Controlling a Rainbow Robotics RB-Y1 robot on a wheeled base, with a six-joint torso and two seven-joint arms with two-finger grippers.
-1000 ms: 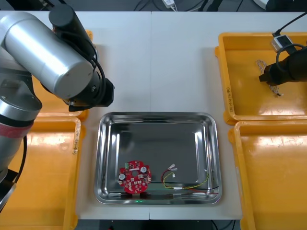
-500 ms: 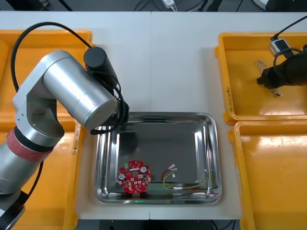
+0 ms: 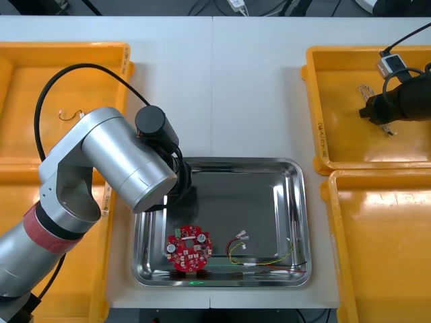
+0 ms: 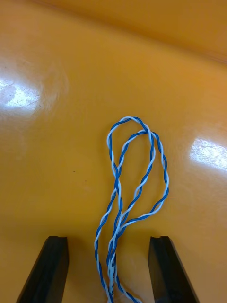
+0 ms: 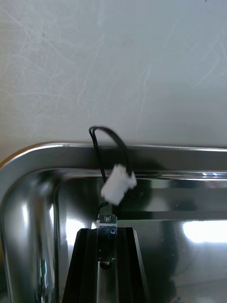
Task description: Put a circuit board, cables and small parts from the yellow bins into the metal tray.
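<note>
Over the far left corner of the metal tray [image 3: 297,222] the left gripper [image 5: 106,227] now hangs, the left arm having swung in from above the far left yellow bin [image 3: 40,101] within the last second. Its fingers are pressed nearly together on a black cable [image 5: 100,151], which loops up from their tips across the tray's rim, a white connector [image 5: 118,185] dangling beside it. By my judgement the carry is all but done and only the release into the tray is left.

Across the worktop [image 3: 236,87], the right gripper [image 4: 109,241] has hardly shifted and sits low in the far right yellow bin [image 3: 343,128]. Its fingers stand wide apart, holding nothing, with the twisted blue and white cable [image 4: 115,191] lying on the bin floor between them. That looks like the next pick.

The black cable is thin and springy, bent in a tight arch. A round red circuit board [image 3: 189,249] and a red and yellow cable [image 3: 262,259] already lie at the tray's near side.
</note>
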